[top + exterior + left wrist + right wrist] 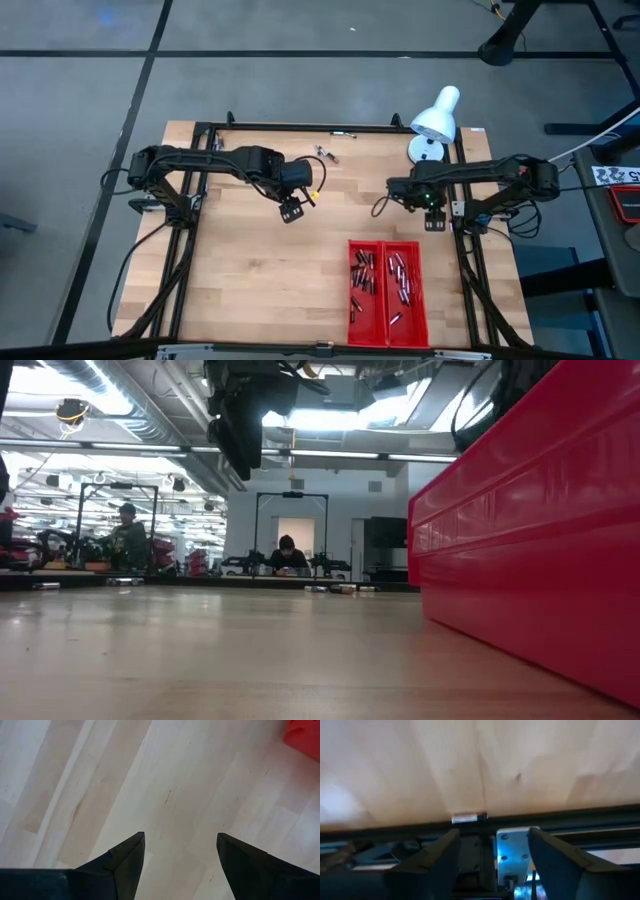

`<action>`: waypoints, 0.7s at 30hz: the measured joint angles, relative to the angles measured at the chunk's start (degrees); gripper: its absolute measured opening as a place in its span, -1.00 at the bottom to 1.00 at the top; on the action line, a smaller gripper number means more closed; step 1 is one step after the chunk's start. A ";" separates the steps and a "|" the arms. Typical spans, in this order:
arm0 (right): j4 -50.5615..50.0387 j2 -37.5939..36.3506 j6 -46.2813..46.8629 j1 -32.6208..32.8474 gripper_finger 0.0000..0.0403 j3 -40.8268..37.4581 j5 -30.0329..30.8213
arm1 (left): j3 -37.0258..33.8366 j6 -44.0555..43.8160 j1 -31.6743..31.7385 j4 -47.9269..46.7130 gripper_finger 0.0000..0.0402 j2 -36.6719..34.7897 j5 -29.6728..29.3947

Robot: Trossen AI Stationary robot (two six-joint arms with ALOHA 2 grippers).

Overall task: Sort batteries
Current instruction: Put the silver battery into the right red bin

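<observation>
I note the right gripper (434, 222) sits near the right edge of the pale wooden table (260, 290), just beyond the far end of the red plastic two-compartment tray (387, 245). In the right wrist view its dark fingers (437, 857) stand apart with nothing between them: released, empty.

Directly ahead of those fingers lies one small silvery cylindrical battery (468, 818), resting on the wood right against the black metal frame rail (580, 817) at the table's edge. Its long axis runs along the rail, so across the line the fingers point, and it sits left of the gap's centre, toward the left finger. I judge this is the relation the next move turns on: a straight advance would put one finger at each end of the cell rather than on its flanks, so a wrist turn may be needed, and the rail crowds the far side.

Most of the remaining small grey and dark cylindrical batteries (363, 278) already lie in both tray compartments, but a few are still loose near the table's far edge.

The left gripper (291, 211) hangs over bare wood mid-table, well apart from the cell by the right gripper, its fingers (127, 862) spread and empty. The right arm is clearly the nearer.
</observation>
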 joint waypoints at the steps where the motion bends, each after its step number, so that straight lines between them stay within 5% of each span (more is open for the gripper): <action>1: 0.00 -0.02 -0.47 -0.04 0.20 -1.14 -0.07 | 0.00 0.00 0.00 0.00 0.18 0.00 -0.01; 8: 0.47 0.02 -0.88 0.16 0.36 -1.78 -0.03 | 0.00 0.20 0.00 0.03 0.18 0.00 -0.14; 21: 1.81 -0.02 -0.81 0.13 0.37 -1.99 -0.36 | 0.00 1.01 0.00 0.33 0.18 0.02 -0.44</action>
